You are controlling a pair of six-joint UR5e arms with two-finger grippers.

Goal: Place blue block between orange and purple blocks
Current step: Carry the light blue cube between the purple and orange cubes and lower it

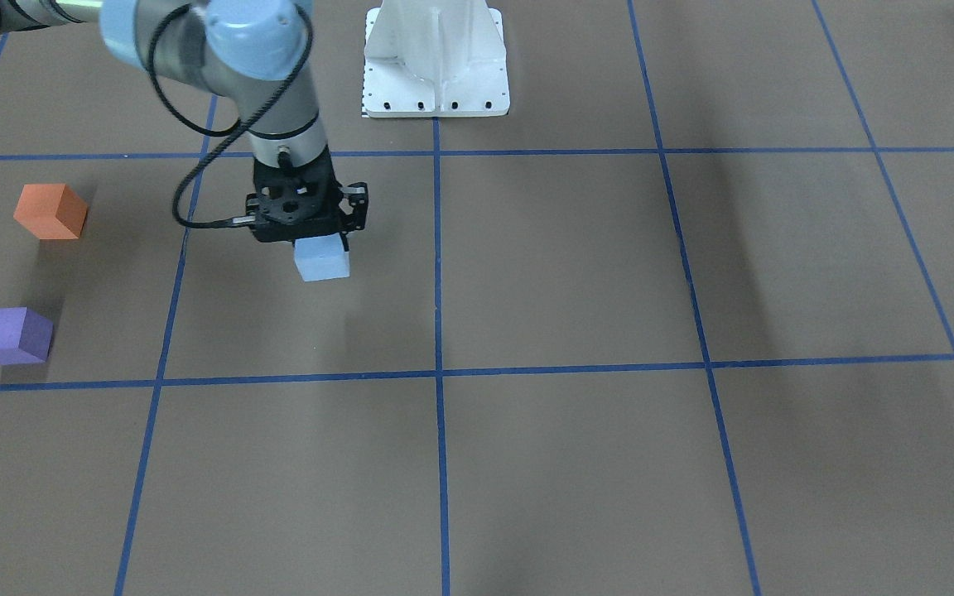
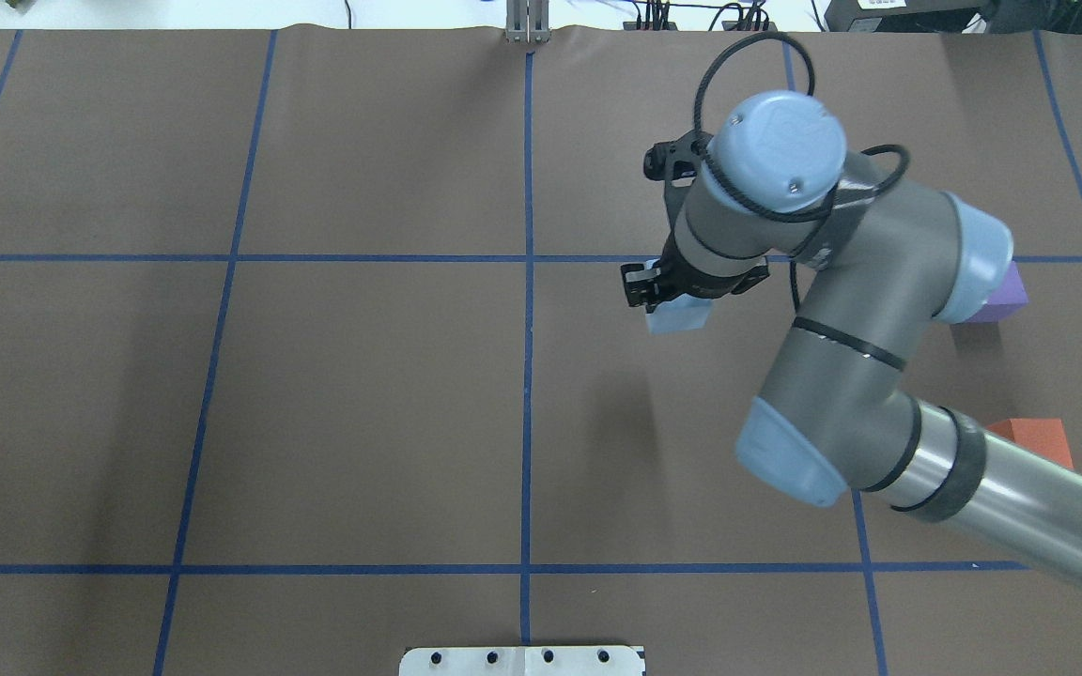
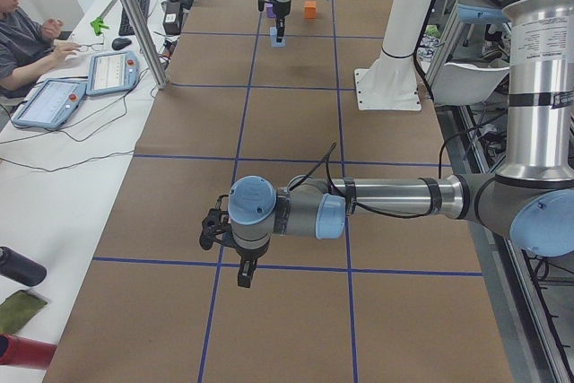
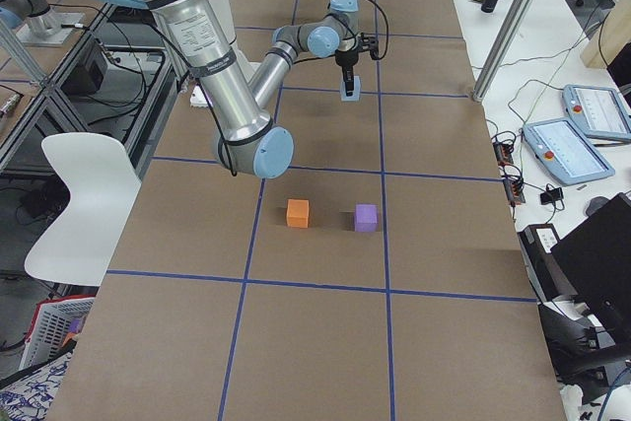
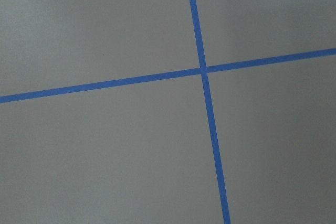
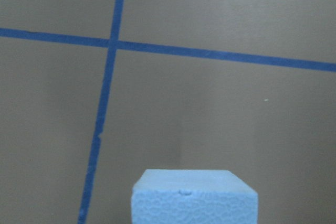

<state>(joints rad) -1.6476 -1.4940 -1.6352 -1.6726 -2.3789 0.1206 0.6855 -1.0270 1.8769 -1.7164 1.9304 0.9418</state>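
right gripper (image 1: 321, 247) jaws clamped on blue block (image 1: 322, 263), left gripper (image 3: 243, 273) jaw state cannot be told

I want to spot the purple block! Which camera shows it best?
The front-facing view: the purple foam cube sits whole and large. Overhead, the right arm half covers it; both side views show it small; wrist views miss it.

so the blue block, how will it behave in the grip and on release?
Probably light and slightly squashy: the blue block shows a pebbled, foam-like face in the right wrist view. That texture likely grips well, so slipping from the right gripper seems unlikely. Flat-sided cube, so it should sit without rolling or tipping when set down.
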